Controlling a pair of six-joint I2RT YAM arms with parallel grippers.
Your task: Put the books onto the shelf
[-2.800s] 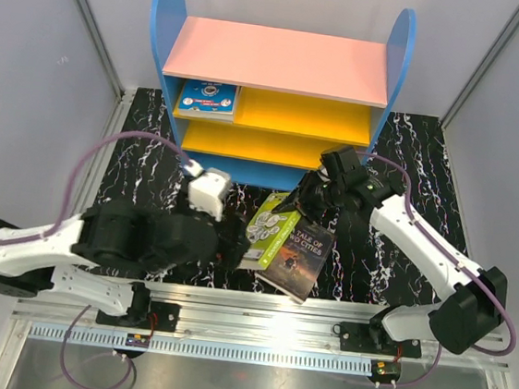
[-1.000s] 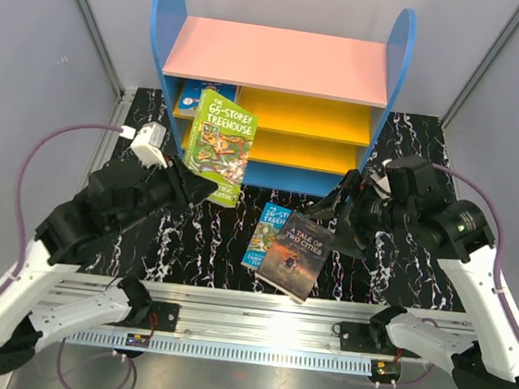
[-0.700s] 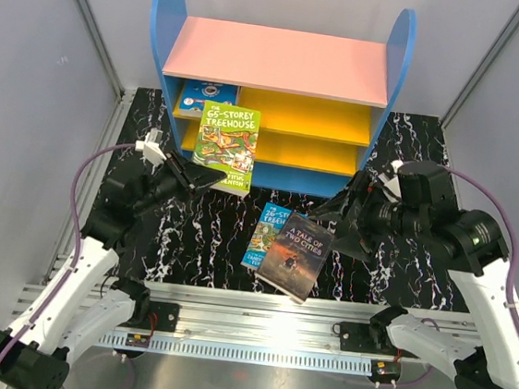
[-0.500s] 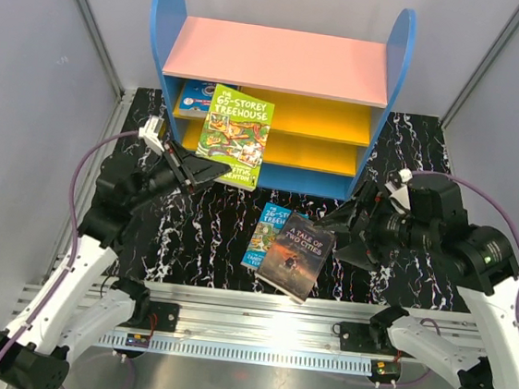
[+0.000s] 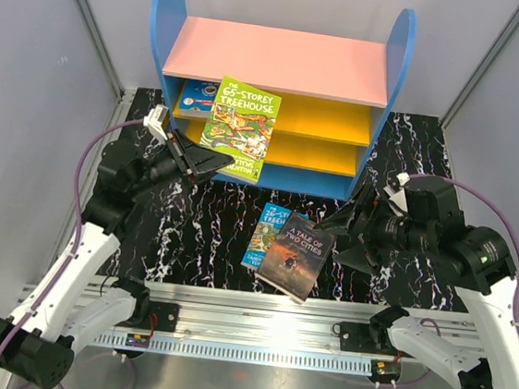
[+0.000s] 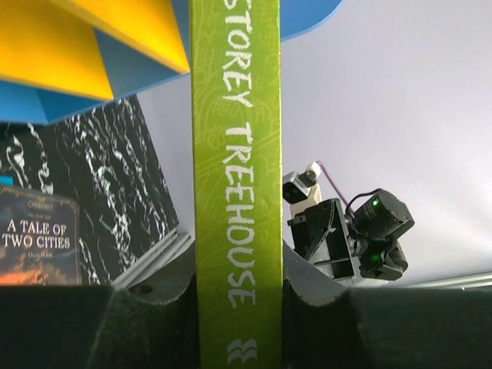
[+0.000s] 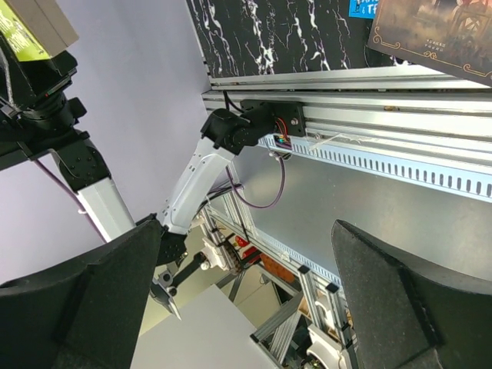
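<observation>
My left gripper (image 5: 209,163) is shut on the lower edge of the yellow-green "65-Storey Treehouse" book (image 5: 240,127), held upright and tilted in front of the shelf (image 5: 278,59), over its left yellow boards. In the left wrist view the book's spine (image 6: 234,192) runs up between the jaws of the left gripper (image 6: 237,323). One book (image 5: 195,98) lies on the upper yellow board at the left. The dark "A Tale of Two Cities" (image 5: 295,252) lies on the blue "26-Storey Treehouse" (image 5: 267,231) on the table. My right gripper (image 5: 336,240) hangs open, empty, right of that pile; its jaws (image 7: 246,307) stand wide.
The black marbled table top (image 5: 412,155) is bounded by grey walls on both sides. An aluminium rail (image 5: 257,306) runs along the near edge below the book pile. The shelf's blue side panels (image 5: 400,51) rise above its pink top board.
The left gripper has carried the yellow-green book up, closer to the shelf front. The right arm has drawn back and up, now open.
</observation>
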